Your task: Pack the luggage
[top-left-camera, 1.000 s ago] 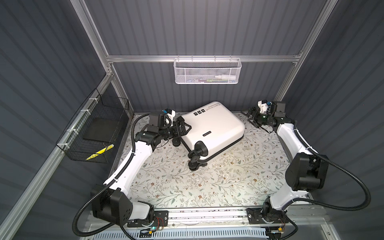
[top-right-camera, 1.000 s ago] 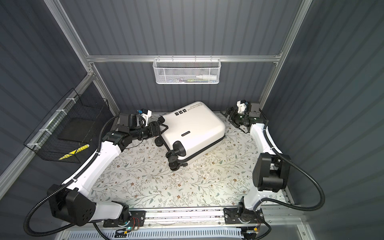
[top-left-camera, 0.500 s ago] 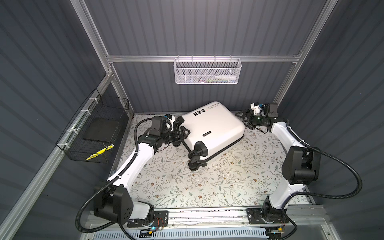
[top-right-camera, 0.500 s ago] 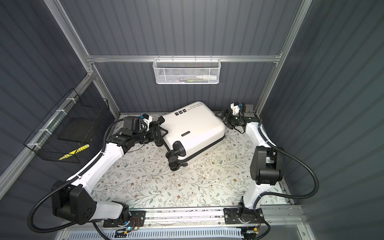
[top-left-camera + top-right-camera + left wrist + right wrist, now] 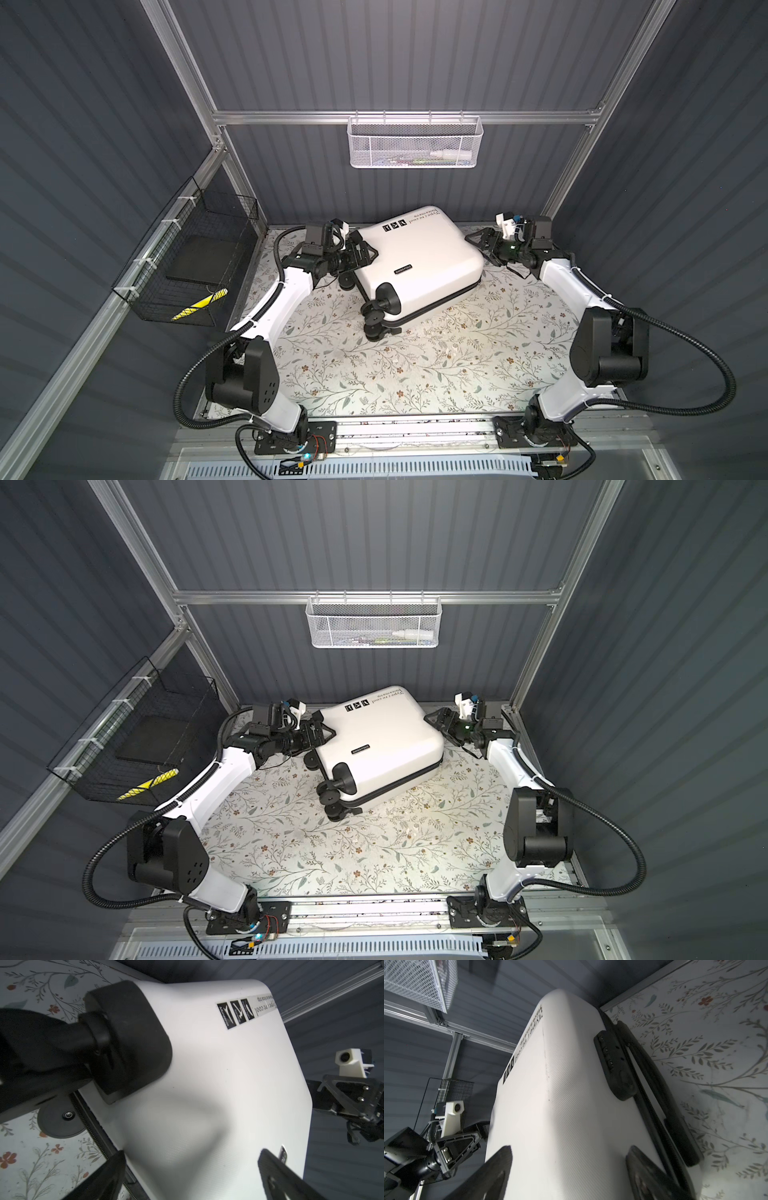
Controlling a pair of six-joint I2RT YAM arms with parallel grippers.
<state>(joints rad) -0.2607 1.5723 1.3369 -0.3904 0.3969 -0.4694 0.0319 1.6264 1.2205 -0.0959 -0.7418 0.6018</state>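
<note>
Closed luggage (image 5: 419, 262) (inside hidden), left hand (image 5: 366, 252), right hand (image 5: 478, 246) flanking it, contact unclear

Our table (image 5: 436, 365) under its floral cloth (image 5: 374, 854), carrying the luggage (image 5: 419, 257)
We see the luggage lying on the cloth: a white shell, zipped shut, flat on its broad side and turned askew to the table's edges. It sits between the two sets of jaws, each spread wide around one end of it; we cannot tell whether any finger touches the shell. The black wheels (image 5: 376, 322) are at the end by the left gripper (image 5: 370, 255), one of them down at the cloth just outside those jaws. The black handle (image 5: 679, 1138) runs along the lower edge, close to the cloth, just beside one jaw of the right gripper (image 5: 478, 249)
</note>
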